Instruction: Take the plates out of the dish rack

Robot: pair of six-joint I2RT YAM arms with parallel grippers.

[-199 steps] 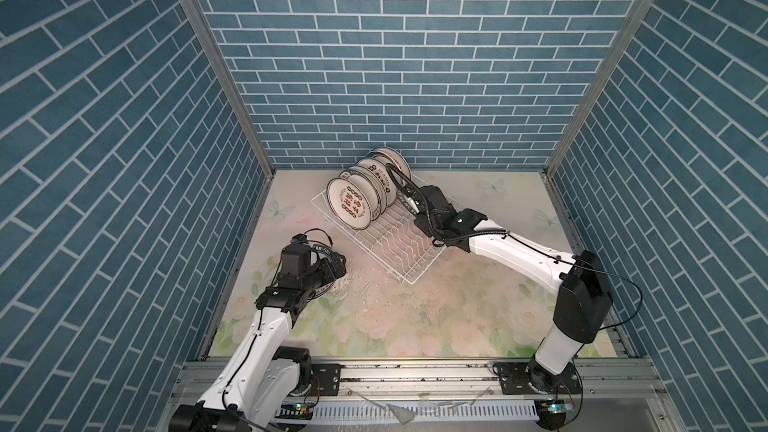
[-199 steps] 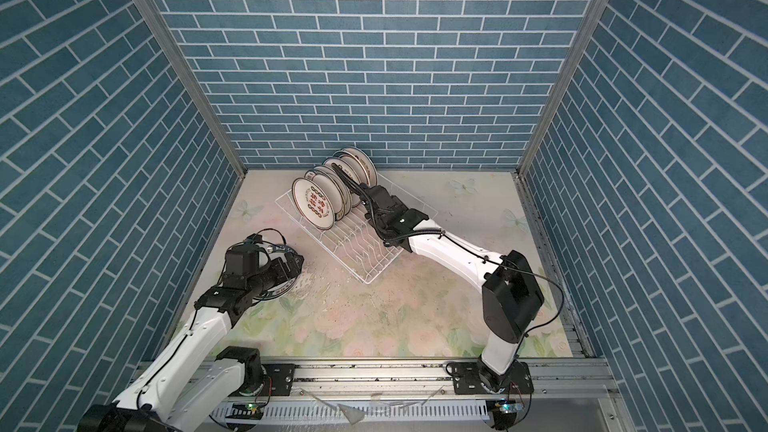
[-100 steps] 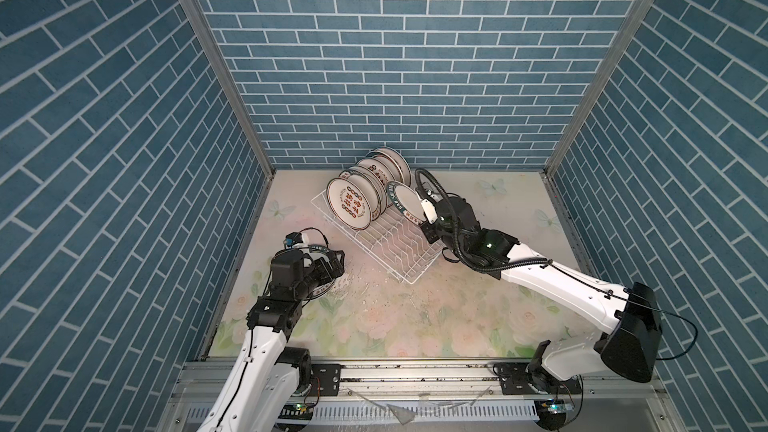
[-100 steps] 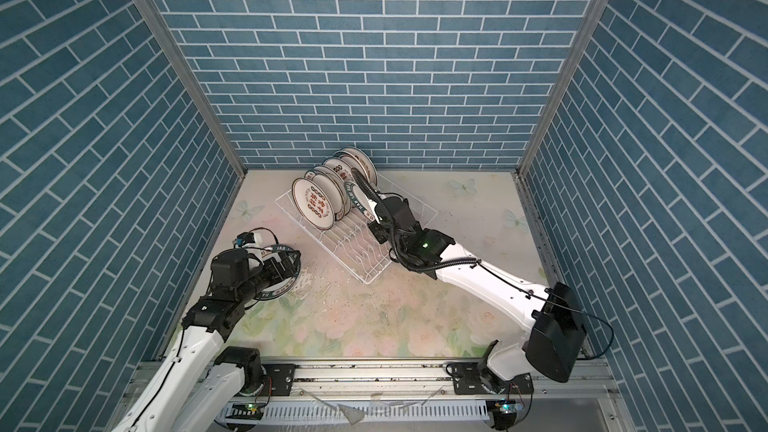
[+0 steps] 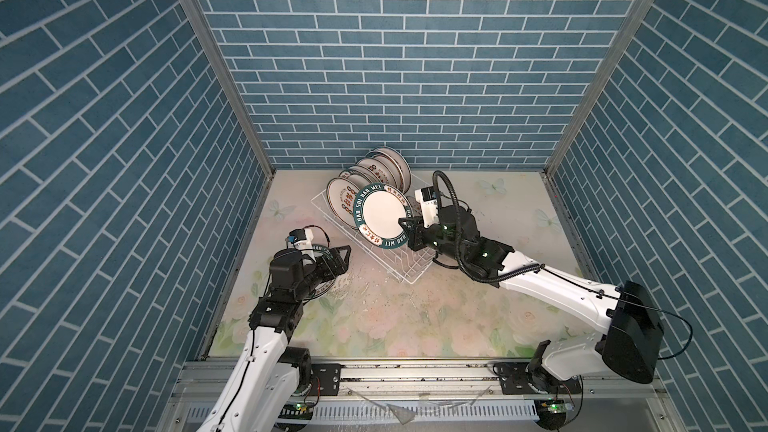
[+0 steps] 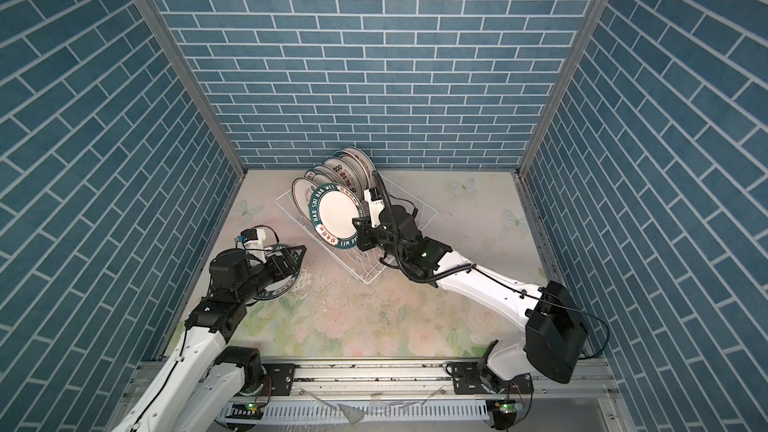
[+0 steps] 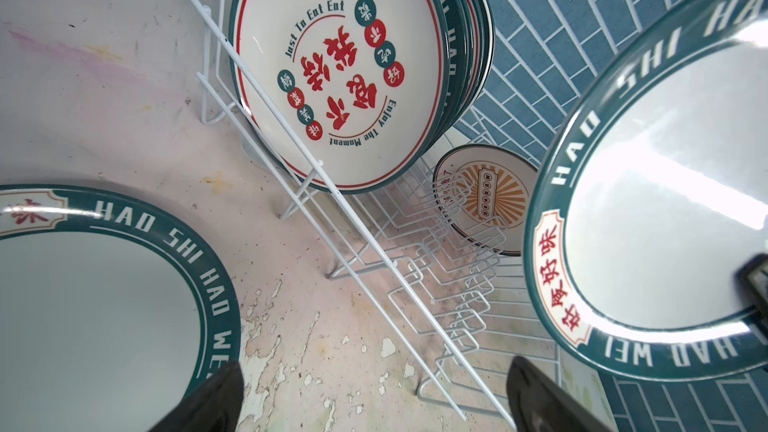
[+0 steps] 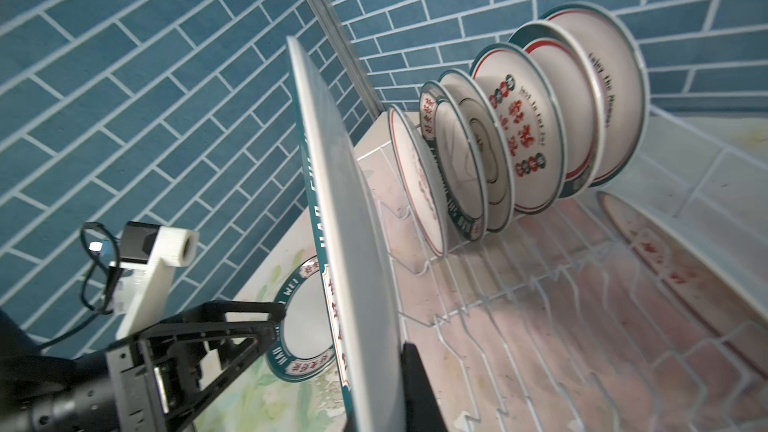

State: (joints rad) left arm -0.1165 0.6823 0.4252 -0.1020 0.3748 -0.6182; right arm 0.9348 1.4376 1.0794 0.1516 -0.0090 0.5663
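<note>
My right gripper point(image 5: 409, 229) point(image 6: 360, 229) is shut on the rim of a white plate with green rim lettering point(image 5: 383, 216) point(image 6: 336, 216). It holds the plate tilted in the air above the dish rack point(image 5: 397, 268) point(image 6: 366, 273). In the right wrist view the plate point(image 8: 340, 222) is edge-on between the jaws of the right gripper point(image 8: 386, 367). Several plates point(image 5: 374, 176) point(image 6: 332, 176) point(image 8: 519, 130) stand upright at the rack's far end. My left gripper point(image 5: 341, 258) point(image 6: 296, 257) point(image 7: 374, 392) is open and empty, low over the table left of the rack.
Another green-rimmed plate point(image 5: 321, 286) point(image 6: 274, 289) point(image 7: 83, 305) lies flat on the flowered table under my left arm. A small plate with an orange sunburst point(image 7: 486, 197) sits in the rack behind the divider wires point(image 7: 436, 284). Blue brick walls close in three sides.
My right gripper has lifted the green-rimmed plate out of the rack and drawn it up and toward the front, its face turning to the top camera. My left arm rose slightly.
</note>
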